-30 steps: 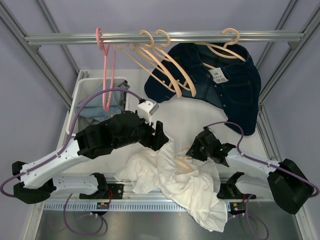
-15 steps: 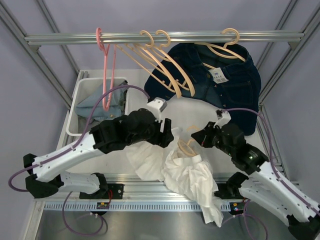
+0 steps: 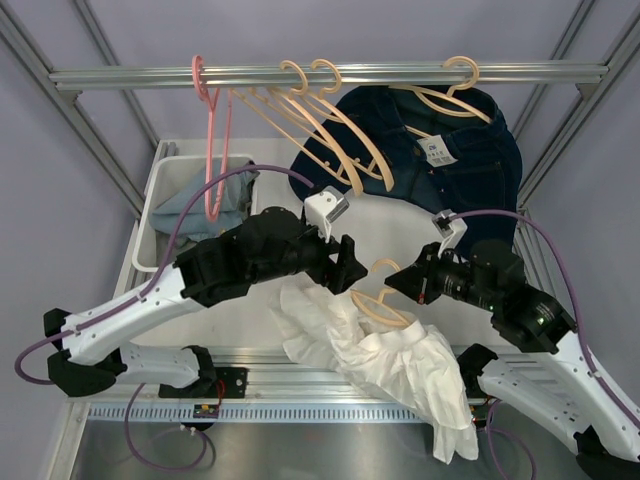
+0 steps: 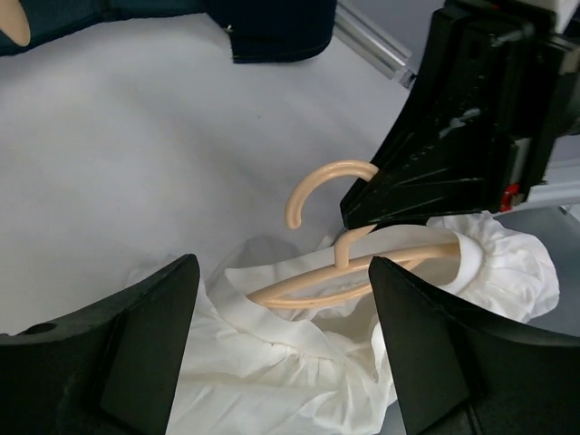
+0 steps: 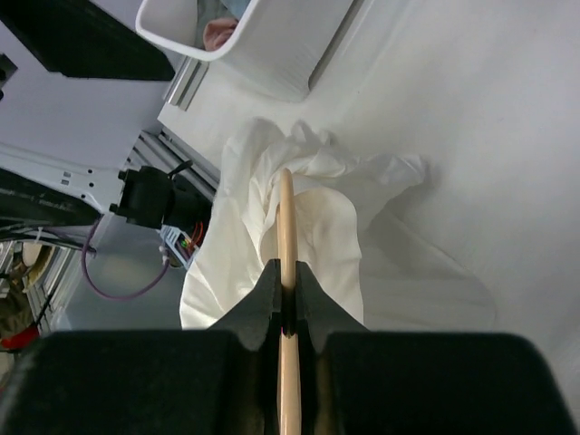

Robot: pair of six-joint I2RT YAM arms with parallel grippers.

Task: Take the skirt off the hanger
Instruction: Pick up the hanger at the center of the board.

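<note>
A white skirt [image 3: 390, 360] hangs from a beige hanger [image 3: 375, 305] held up over the table's front middle. My right gripper [image 3: 402, 283] is shut on the hanger's hook, seen edge-on in the right wrist view [image 5: 286, 217], where the gripper [image 5: 287, 283] pinches it and the skirt [image 5: 231, 254] drapes below. My left gripper [image 3: 352, 270] is open just left of the hanger's hook. In the left wrist view its gripper [image 4: 283, 308] straddles the skirt's waistband [image 4: 299, 381] below the hanger [image 4: 362, 272] without closing on it.
A metal rail [image 3: 330, 75] at the back carries a pink hanger [image 3: 212, 150], several bare beige hangers [image 3: 325, 130] and a dark denim jacket [image 3: 440, 170]. A white bin [image 3: 160, 200] holding blue cloth stands at the back left. The skirt's hem [image 3: 450, 430] hangs over the table's front edge.
My right gripper has raised the hanger and the skirt off the table, and the skirt now dangles. My left gripper has moved right and up beside the hook.
</note>
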